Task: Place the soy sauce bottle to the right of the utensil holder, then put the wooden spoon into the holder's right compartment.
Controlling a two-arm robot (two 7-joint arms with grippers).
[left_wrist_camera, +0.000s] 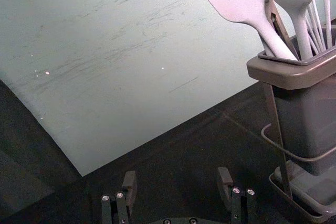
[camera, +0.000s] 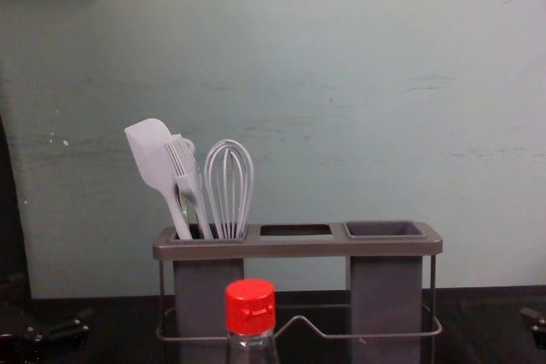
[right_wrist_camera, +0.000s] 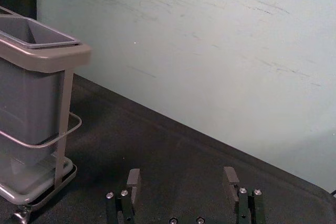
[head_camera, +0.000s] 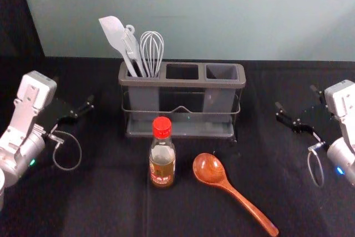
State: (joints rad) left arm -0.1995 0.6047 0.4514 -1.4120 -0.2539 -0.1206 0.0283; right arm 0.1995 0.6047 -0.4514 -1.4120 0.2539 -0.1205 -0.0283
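A gray utensil holder [head_camera: 183,82] stands on a dark surface [head_camera: 100,206] between two robot grippers, its right compartment [head_camera: 222,72] vacant and on the side of the right-hand fingers. The left gripper [left_wrist_camera: 177,171] and right gripper [right_wrist_camera: 182,170] flank it, the fingers of each spread wide and gripping nothing. A soy sauce bottle [head_camera: 162,165], upright before the holder, sits between the two sets of fingers, closer to the left pair and nearer the robot than either. Stiff, smooth and likely the heavier item, it could slip or tip; the straight body below the shoulder offers the surest hold, rather than the red cap [head_camera: 162,127]. The wooden spoon [head_camera: 209,169] lies flat beside the bottle, nearer the robot than the right fingers, its handle slanting to their side. Probably light, rigid and slick with varnish, it calls for a pinch across the mid-handle, since the rounded bowl may roll.
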